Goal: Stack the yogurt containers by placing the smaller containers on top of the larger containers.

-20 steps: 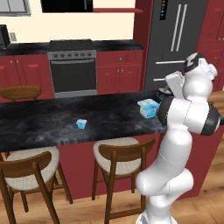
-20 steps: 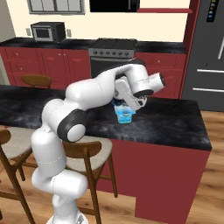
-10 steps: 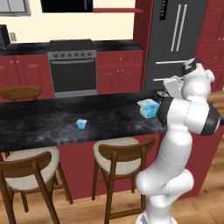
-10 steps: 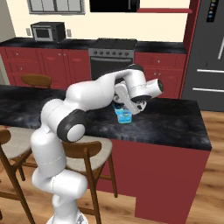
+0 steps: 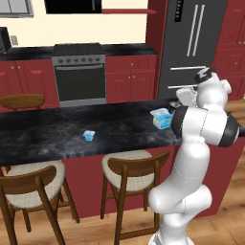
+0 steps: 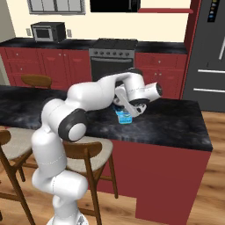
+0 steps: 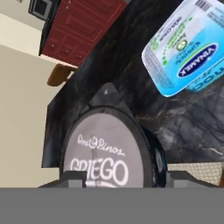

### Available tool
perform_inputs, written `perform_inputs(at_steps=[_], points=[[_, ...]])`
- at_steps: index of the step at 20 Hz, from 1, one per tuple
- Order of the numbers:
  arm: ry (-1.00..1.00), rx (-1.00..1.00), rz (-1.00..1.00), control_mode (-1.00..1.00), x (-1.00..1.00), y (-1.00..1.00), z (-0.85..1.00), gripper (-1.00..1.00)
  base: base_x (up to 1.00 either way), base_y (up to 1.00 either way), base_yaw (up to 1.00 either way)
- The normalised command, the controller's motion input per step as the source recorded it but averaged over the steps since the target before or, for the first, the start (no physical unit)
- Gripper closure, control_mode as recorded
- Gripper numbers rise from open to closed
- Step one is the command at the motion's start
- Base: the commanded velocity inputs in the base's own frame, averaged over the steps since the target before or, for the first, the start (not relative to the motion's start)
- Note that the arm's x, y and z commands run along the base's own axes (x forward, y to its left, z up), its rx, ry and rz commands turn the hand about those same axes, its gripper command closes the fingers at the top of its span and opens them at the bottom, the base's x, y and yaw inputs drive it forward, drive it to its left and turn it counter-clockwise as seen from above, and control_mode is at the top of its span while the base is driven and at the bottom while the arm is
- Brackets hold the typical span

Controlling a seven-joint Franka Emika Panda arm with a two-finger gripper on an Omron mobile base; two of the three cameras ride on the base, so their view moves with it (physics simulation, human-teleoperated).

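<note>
Dark teal round cup with a white "GRIEGO" lid (image 7: 109, 151) low in the centre of the hand view, pinched between the two dark finger tips of the gripper (image 7: 124, 179) at the bottom edge; whether lifted clear of the black marbled island counter (image 5: 57, 134) or resting on it, cannot tell

Pale blue-and-white boxy pack with greenish marks (image 7: 186, 50) at the upper right of the hand view, near the cup but apart from it; same pack (image 5: 161, 117) at centre right of the left base view, near the counter's right end, just left of the white arm; in the right base view only a bit of blue (image 6: 125, 117) below the wrist at picture centre

Small light-blue tapered tub (image 5: 89, 135) left of centre in the left base view, alone on the counter, well apart from the pack

Judged progress: early. Nothing stacked yet; teal cup gripped and close to the pack, not on top of it. Left to do: carry the cup over the pack, set it down, let go, then fetch the light-blue tub; only one large pack visible to take it

Further out: two wooden stools with pale seats (image 5: 131, 165) at the near side of the island, steel oven (image 5: 79, 74) among red cabinets at upper left, grey fridge (image 5: 191, 43) at upper right
</note>
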Motion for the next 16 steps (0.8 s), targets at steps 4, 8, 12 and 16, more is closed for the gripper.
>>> perform_inputs(at_steps=[4,8,12,16], points=[[0.02,0.0,0.0,-1.0,0.28,0.0,-0.15,1.0,0.0,0.0,0.0],[0.04,0.0,0.0,-1.0,0.32,0.0,-0.14,1.0,0.0,0.0,0.0],[0.03,0.0,0.0,-1.0,0.27,-0.04,-0.09,1.0,0.0,0.0,0.0],[0.02,0.0,0.0,-1.0,0.27,-0.11,-0.06,1.0,0.0,0.0,0.0]])
